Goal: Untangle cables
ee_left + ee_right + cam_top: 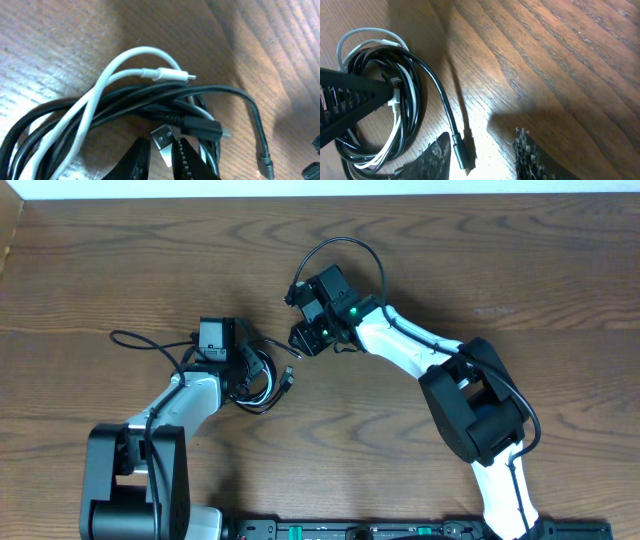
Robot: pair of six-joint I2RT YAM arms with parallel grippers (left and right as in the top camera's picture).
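The cables lie in one tangled coil, a white cable looped through black cables. In the left wrist view my left gripper is shut on the white cable's silver USB plug at the coil's near edge. One black cable trails out of the coil, and its plug end lies on the table. My right gripper stands open over that plug, which sits close to the left finger. Seen from overhead, the left gripper is at the coil and the right gripper is just right of it.
A thin black cord runs left from the left arm over the wooden table. The right arm's own thick wire arcs above its wrist. A white cable end and a black micro plug rest on the coil.
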